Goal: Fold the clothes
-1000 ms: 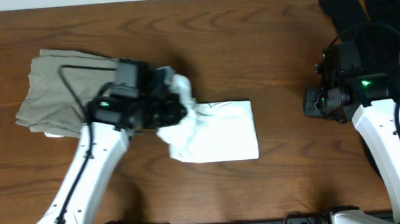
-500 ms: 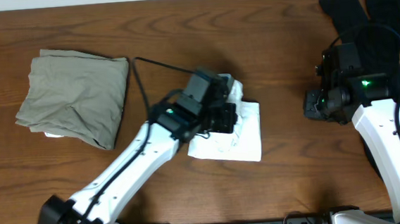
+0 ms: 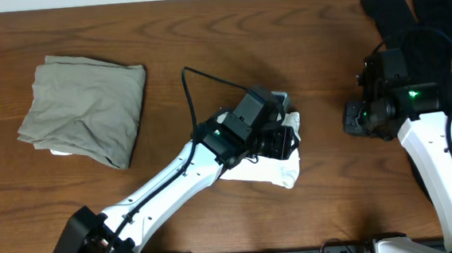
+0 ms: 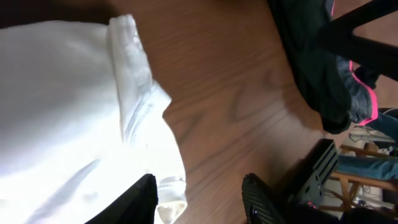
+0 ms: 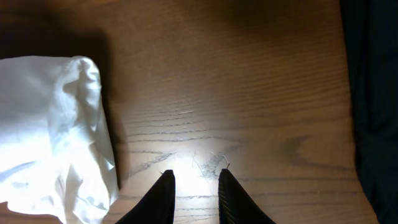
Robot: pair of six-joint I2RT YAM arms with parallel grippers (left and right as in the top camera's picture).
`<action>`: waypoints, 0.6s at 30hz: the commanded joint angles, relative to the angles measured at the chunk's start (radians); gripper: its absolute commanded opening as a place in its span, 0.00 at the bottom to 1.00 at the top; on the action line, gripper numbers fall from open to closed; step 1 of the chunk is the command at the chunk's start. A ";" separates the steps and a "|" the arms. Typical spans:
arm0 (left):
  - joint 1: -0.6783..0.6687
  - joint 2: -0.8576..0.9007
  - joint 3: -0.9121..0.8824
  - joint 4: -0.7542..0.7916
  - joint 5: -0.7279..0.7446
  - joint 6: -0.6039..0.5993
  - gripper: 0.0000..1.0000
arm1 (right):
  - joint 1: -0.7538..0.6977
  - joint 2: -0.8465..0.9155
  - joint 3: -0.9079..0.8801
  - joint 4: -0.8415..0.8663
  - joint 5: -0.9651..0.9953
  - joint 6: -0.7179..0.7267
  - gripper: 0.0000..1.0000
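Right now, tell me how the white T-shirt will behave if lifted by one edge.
The white T-shirt will probably sag and unfold, since it lies bunched in soft folds. It looks thin, so it is likely light for its size. Pushed across the table, it would likely crumple rather than slide whole, judging by its rumpled edge beside the left gripper.

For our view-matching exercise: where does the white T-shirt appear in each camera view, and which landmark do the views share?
Overhead: the white T-shirt lies just right of centre, partly covered.
Left wrist: it fills the left half.
Right wrist: it sits at the left edge.
Shared landmark: the black garment, top right overhead, upper right in the left wrist view, right edge in the right wrist view.
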 commanded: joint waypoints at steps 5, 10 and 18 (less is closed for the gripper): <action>0.130 -0.089 0.028 -0.146 -0.058 0.058 0.47 | -0.012 -0.003 0.001 -0.001 -0.114 -0.079 0.24; 0.254 -0.092 0.023 -0.274 -0.248 0.058 0.46 | -0.006 0.001 0.000 0.000 -0.409 -0.279 0.26; 0.364 -0.021 0.007 -0.263 -0.264 0.082 0.46 | 0.131 0.052 -0.023 0.020 -0.520 -0.330 0.25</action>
